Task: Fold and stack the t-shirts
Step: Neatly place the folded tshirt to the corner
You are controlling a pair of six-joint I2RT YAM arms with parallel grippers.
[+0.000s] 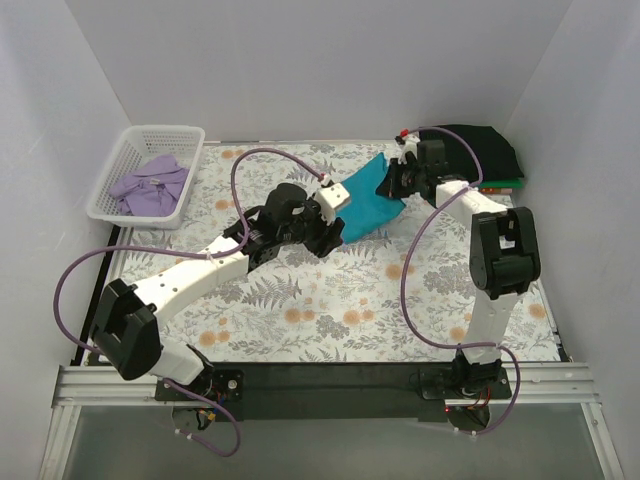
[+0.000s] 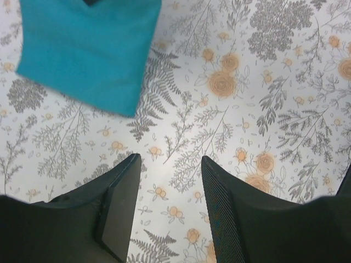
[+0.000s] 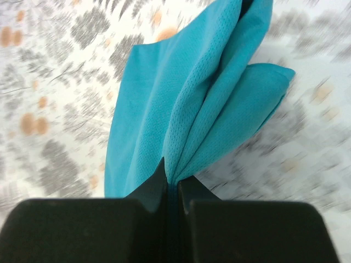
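Right arm (image 1: 505, 250) outstretched, end effector (image 3: 171, 178) tight on teal t-shirt (image 3: 164, 109)

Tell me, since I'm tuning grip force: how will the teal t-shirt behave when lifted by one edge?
Probably floppy: the teal t-shirt gathers in loose folds at the shut right end effector. Likely light, since a narrow pinch holds it. Its fine mesh weave may resist slipping.

Left arm (image 1: 190, 280) and right arm (image 1: 487, 325): white tubular links joined by bulky black joint housings. A lavender cable (image 1: 57, 290) loops loosely beside each arm, ending in a small red connector (image 1: 403, 132). The left gripper (image 2: 169, 164) and right gripper (image 3: 173, 183) have matte black, wedge-shaped fingers (image 2: 118, 203); one left pad is finely cross-hatched.
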